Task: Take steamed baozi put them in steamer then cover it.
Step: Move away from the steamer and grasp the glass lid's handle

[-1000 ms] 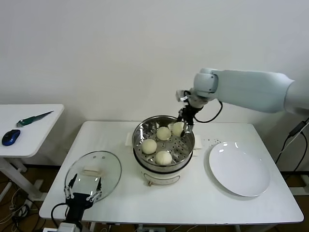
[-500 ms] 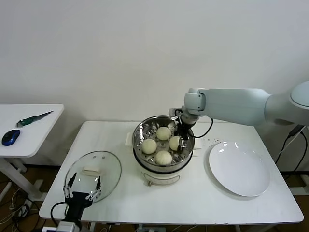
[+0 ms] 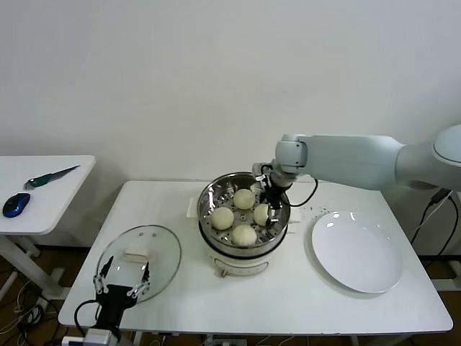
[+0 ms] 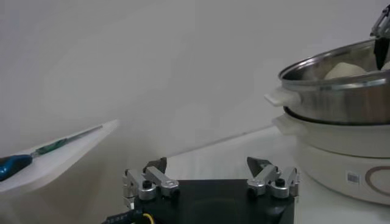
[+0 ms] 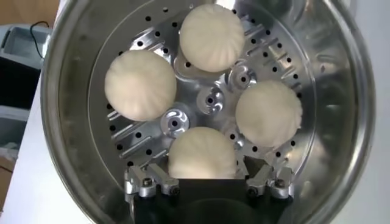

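Right end effector (image 3: pixel 266 204) has come down into the steamer (image 3: pixel 209 196) since a second ago, its fingers spread around the fourth of the steamed baozi (image 5: pixel 203 153), seemingly released. All four now sit inside. Next comes the cover (image 3: pixel 139 257), lying on the desk (image 3: pixel 288 295) above the idle, open left end effector (image 3: pixel 122 277).

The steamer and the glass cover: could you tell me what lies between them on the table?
Only bare white table, per the head view, separates the steamer from the cover.

Shiny perforated steel steamer (image 5: pixel 341 91) holds four smooth, matt baozi (image 5: pixel 141 84); clear glossy glass cover (image 3: pixel 155 241) at eight o'clock on the matt white counter (image 3: pixel 288 303)
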`<state>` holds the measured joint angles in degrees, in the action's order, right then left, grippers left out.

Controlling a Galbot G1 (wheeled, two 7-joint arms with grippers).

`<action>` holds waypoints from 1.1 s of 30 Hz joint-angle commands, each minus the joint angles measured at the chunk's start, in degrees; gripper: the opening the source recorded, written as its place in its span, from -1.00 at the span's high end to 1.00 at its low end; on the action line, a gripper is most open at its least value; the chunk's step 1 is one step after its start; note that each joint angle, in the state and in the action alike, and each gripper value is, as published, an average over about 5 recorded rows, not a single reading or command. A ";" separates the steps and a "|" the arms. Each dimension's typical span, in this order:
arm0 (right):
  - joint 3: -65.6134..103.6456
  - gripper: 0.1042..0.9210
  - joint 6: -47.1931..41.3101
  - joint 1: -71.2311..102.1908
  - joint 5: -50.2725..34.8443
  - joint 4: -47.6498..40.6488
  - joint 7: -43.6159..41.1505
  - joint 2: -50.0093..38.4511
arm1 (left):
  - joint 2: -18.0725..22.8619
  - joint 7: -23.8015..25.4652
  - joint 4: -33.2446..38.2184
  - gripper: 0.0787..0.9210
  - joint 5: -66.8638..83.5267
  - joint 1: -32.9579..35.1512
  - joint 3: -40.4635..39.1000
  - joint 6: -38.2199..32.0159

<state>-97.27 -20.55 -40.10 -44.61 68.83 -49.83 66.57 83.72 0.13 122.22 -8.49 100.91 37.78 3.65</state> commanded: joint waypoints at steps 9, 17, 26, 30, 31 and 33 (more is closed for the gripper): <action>5.04 -0.76 11.55 -7.75 -6.06 8.89 5.81 -18.75 | -0.02 -0.62 0.81 -0.77 -0.96 -0.34 0.05 0.16; 18.27 -0.76 22.94 6.18 -6.86 18.41 22.34 -38.91 | 0.03 -0.69 0.83 -0.77 -1.77 -0.84 0.36 0.57; 72.17 -0.76 32.21 63.00 -3.15 21.21 37.52 -43.87 | 0.48 -0.99 1.16 -0.77 -5.63 -4.04 0.78 3.18; 92.70 -0.76 32.88 80.97 -0.20 22.02 38.58 -39.21 | 0.65 -0.72 1.34 -0.77 -8.57 -4.93 0.52 3.69; 97.04 -0.76 32.83 84.49 0.22 22.28 38.70 -37.70 | 0.68 -0.70 1.25 -0.77 -9.81 -5.13 0.58 3.60; 103.67 -0.76 32.66 89.95 1.33 22.69 38.76 -35.06 | 0.59 -0.67 0.88 -0.77 -13.14 -5.47 0.86 3.05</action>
<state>-46.98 5.81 -1.20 -47.51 87.49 -20.95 30.88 84.26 -0.59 123.44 -13.40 97.40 38.29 6.28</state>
